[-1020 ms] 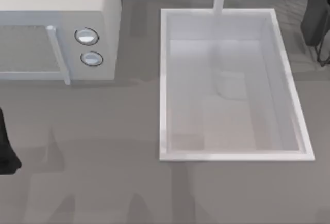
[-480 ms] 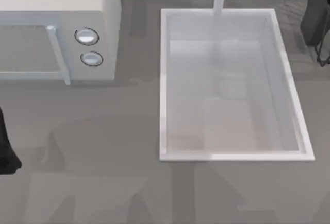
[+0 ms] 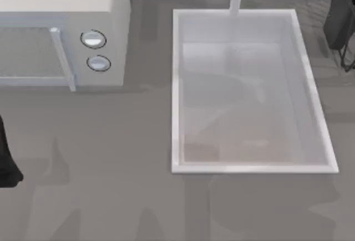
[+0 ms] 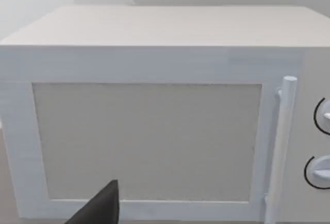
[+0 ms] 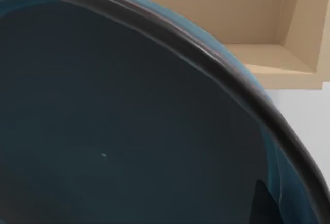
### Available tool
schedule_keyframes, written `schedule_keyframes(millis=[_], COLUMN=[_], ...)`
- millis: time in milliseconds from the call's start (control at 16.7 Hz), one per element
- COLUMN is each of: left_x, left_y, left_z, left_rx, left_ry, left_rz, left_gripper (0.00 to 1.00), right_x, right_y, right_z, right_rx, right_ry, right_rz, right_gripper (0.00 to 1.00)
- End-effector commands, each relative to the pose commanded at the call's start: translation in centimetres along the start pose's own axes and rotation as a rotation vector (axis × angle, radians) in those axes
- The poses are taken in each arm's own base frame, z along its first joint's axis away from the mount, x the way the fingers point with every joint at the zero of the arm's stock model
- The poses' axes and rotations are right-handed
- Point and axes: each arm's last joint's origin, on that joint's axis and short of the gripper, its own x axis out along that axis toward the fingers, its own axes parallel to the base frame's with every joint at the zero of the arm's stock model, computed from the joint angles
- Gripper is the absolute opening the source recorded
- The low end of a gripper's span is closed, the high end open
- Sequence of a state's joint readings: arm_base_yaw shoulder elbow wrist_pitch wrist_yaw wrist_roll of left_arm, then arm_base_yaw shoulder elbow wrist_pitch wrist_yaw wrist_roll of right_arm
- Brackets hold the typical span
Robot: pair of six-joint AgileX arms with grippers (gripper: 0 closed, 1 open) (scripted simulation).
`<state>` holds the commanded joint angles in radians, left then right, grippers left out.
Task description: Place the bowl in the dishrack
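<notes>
Up close, the bowl sits right against my right gripper's camera, in front of an open wooden shelf.
Largest first: white sink and boxy white microwave, then thin dark rack wires, then the bowl's glossy teal curve and dark rim. I cannot tell whether either gripper is closed; left arm idles far left.

A grey counter carries two things — a white microwave at far left. A white sink sits right of it.
</notes>
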<state>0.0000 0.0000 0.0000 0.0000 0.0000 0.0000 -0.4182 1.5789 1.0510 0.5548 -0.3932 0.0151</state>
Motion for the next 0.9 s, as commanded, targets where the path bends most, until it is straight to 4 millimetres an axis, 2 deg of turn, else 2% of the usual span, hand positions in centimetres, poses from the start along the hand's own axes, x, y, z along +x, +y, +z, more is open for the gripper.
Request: schedule_keyframes(millis=[180, 300, 420, 660, 900], left_x=[0.0, 0.0, 0.0, 0.0, 0.0], left_y=[0.0, 0.0, 0.0, 0.0, 0.0], left_z=[0.0, 0.0, 0.0, 0.0, 0.0], left_rx=[0.000, 0.000, 0.000, 0.000, 0.000], left_ry=[0.000, 0.000, 0.000, 0.000, 0.000], left_rz=[0.000, 0.000, 0.000, 0.000, 0.000], left_gripper=[1.00, 1.00, 1.00, 1.00, 1.00], right_x=[2.6, 3.4, 3.6, 3.6, 3.6], right_y=[1.5, 2.4, 2.8, 2.8, 2.8], right_z=[-4.6, -6.7, -7.6, -7.6, -7.6], right_rx=[0.003, 0.008, 0.010, 0.010, 0.010], right_ry=[0.002, 0.012, 0.018, 0.018, 0.018], right_rz=[-0.001, -0.001, -0.001, -0.001, -0.001], right_gripper=[0.00, 0.00, 0.00, 0.00, 0.30])
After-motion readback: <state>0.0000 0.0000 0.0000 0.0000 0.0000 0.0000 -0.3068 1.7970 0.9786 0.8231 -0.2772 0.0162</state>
